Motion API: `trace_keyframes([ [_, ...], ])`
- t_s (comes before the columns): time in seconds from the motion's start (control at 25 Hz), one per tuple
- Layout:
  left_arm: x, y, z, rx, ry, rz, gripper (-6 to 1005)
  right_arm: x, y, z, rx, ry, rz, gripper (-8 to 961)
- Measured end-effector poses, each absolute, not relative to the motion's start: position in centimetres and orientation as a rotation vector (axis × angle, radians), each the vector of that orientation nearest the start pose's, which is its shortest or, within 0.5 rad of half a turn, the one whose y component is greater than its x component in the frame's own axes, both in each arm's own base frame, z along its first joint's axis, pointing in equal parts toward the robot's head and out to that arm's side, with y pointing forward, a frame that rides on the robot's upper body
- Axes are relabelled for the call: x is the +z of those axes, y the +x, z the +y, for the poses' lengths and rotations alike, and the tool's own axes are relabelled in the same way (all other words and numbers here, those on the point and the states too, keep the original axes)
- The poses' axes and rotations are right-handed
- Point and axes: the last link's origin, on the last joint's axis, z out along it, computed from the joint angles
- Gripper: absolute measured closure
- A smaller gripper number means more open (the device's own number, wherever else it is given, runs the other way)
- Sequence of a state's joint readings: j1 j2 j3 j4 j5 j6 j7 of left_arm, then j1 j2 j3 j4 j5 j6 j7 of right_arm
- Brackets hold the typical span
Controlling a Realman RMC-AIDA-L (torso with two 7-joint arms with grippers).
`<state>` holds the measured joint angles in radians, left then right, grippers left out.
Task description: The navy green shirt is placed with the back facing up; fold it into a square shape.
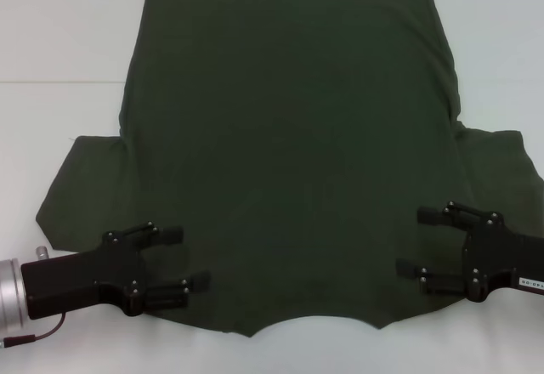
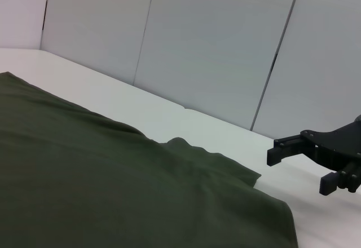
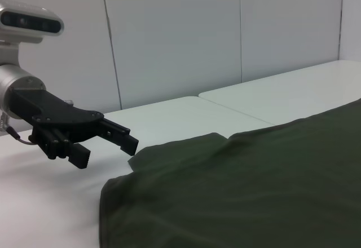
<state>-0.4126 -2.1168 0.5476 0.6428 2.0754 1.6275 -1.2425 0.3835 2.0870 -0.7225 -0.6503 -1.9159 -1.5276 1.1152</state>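
Shirt: the navy green shirt [image 1: 289,144] lay flat on the white surface [image 1: 59,34], plain side up, both sleeves spread
Left gripper: my left gripper [image 1: 180,259] hovered over the near left corner, fingers apart
Right gripper: my right gripper [image 1: 418,242] hovered over the near right corner, fingers apart, nothing held

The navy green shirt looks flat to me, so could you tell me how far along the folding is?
Done: the navy green shirt lies spread on the white table, plain side up, with no fold yet. In hand: the left gripper and right gripper, both open, sit over the near shoulders beside the collar. Left: grasping and every fold into a square.
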Motion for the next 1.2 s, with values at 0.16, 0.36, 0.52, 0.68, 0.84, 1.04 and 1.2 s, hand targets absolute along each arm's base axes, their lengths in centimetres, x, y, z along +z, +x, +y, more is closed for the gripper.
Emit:
trace_keyframes([
  [0.16,-0.6,-29.8,28.5,-0.74,-2.661,-0.663,95,-0.3,29.9,29.6,0.658,-2.64,0.443,26],
  [0.36,-0.7,-29.8,28.5,-0.742,-2.661,-0.665,96,-0.4,29.9,29.5,0.659,-2.641,0.445,26],
  [0.52,-0.5,-29.7,28.6,-0.781,-2.629,-0.738,96,-0.4,29.8,29.5,0.662,-2.641,0.446,26],
  [0.68,-0.2,-29.7,29.0,-0.825,-2.587,-0.896,96,-0.5,29.8,29.5,0.665,-2.642,0.449,26],
  [0.84,0.8,-30.0,30.1,-0.838,-2.496,-1.158,97,-0.6,29.8,29.4,0.668,-2.643,0.454,26],
  [1.04,3.4,-30.8,32.2,-0.785,-2.342,-1.455,97,-0.7,29.8,29.3,0.672,-2.644,0.462,26],
  [1.2,5.7,-31.8,33.7,-0.636,-2.191,-1.649,97,-0.7,29.8,29.3,0.673,-2.645,0.462,26],
])
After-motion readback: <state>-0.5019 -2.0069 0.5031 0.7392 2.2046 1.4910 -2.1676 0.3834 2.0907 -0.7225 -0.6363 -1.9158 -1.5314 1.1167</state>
